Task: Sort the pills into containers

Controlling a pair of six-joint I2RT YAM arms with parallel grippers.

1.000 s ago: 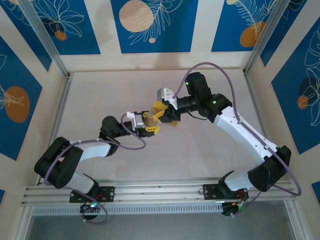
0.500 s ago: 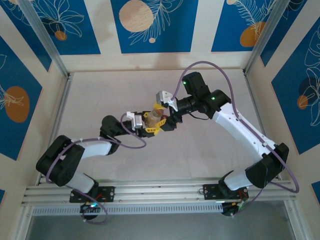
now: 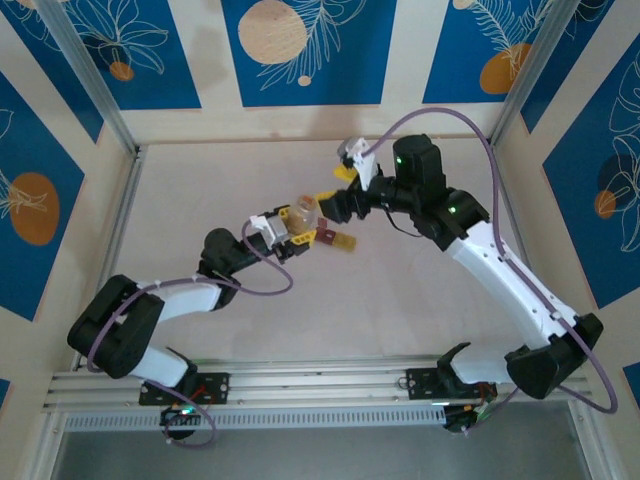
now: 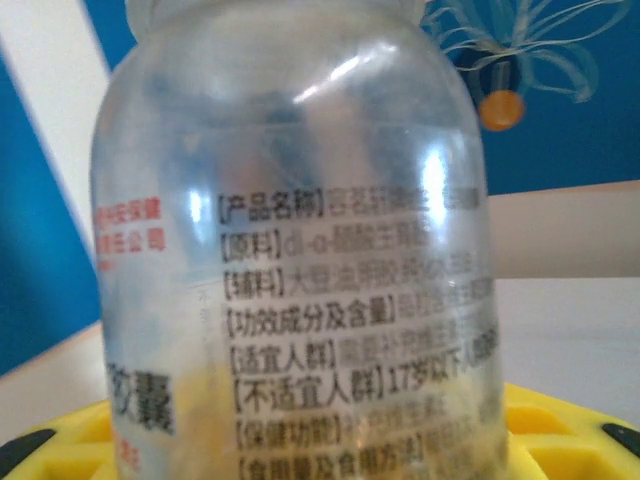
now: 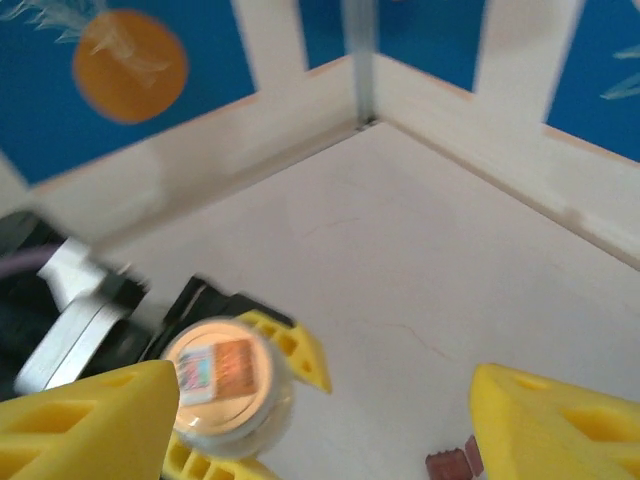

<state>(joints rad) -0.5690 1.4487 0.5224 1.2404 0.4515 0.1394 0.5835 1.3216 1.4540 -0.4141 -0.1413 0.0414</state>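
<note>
containers (image 3: 335,239), joined dark-red and yellow-tan cells, lying flat

A: What is the surface (image 3: 420,290) like?
B: Pale, matt and plain, closed in by cream walls (image 3: 310,122) on three sides. The right wrist view shows a faint hairline mark or two on it.
A: What lies on it?
B: One small flat box (image 3: 335,238) of two joined cells near the middle: dark red on the left, yellow-tan on the right. Its red cell also peeks in at the bottom edge of the right wrist view.
</note>
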